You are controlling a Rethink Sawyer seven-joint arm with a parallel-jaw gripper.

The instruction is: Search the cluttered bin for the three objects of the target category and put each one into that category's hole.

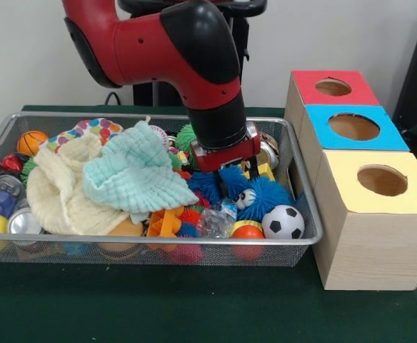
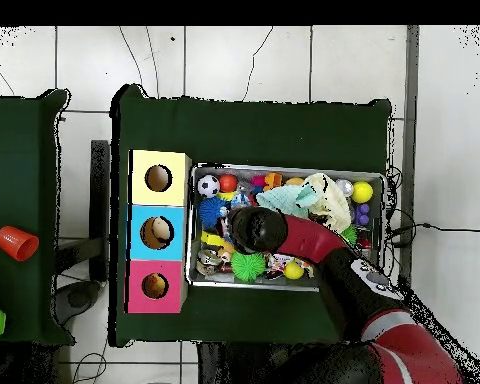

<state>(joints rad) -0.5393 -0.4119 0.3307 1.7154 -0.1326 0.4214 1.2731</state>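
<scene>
At the near edge of the table [image 1: 194, 307] the cluttered bin [image 1: 158, 243] is sitting with its front rim towards the camera, and just behind that rim an orange toy figure [image 1: 164, 223] is lying half buried, touching a clear crumpled wrapper and sitting well to the left of a soccer ball [image 1: 283, 222]; it is looking like light, hard plastic, stiff enough to pinch across its narrow body, though its limbs could be snagging on the mint cloth [image 1: 133, 175] draped over it. A rounded yellow-orange shape under the cream cloth [image 1: 62, 189] may be another figure, but too little of it is showing to say. Deeper in, the gripper [image 1: 238, 174] is reaching down among the fuzzy blue balls [image 1: 262, 196] and a yellow block; its dark fingers are dipping into the clutter, and they are apart, though whether they are closed on anything cannot be told from either view. No duck is showing plainly; if one is lying under the cloths it would probably be soft, hollow and slippery, best taken around its body. Farthest back, to the bin's right, the hole [image 1: 333, 87] in the red-topped box is standing open and unobstructed.
</scene>
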